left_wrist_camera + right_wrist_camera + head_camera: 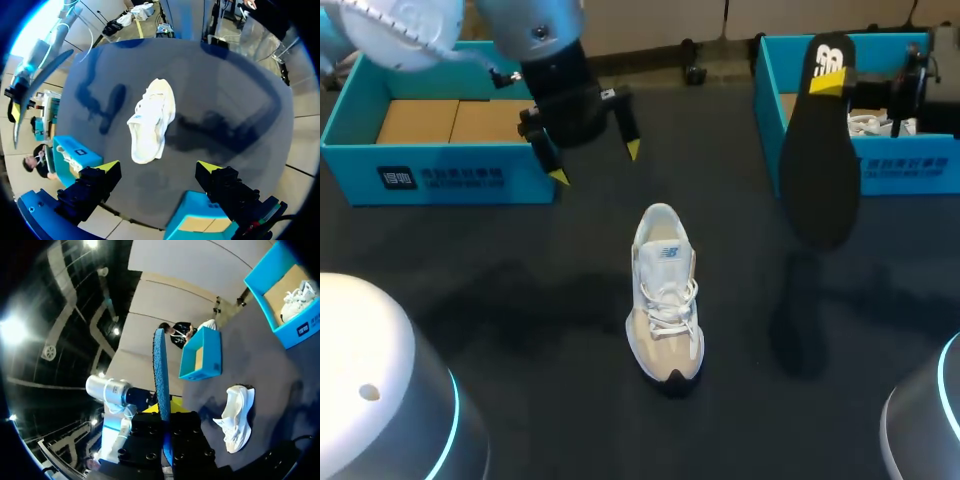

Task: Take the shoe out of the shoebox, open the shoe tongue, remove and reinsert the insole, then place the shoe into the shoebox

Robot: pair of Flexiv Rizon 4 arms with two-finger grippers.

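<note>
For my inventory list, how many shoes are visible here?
2. One shoe stands in the middle of the table; a second shoe lies in the right shoebox, partly hidden behind the insole. More may be hidden there.

The shoe (665,295) is white with beige panels, a blue mark on its tongue and a dark toe. The insole (820,150) is black with a white logo, blue on its other face. The left shoebox (440,178) and right shoebox (910,165) are teal, brown inside. My left gripper (597,163) is black, yellow-tipped; the table (520,300) is dark grey.
</note>
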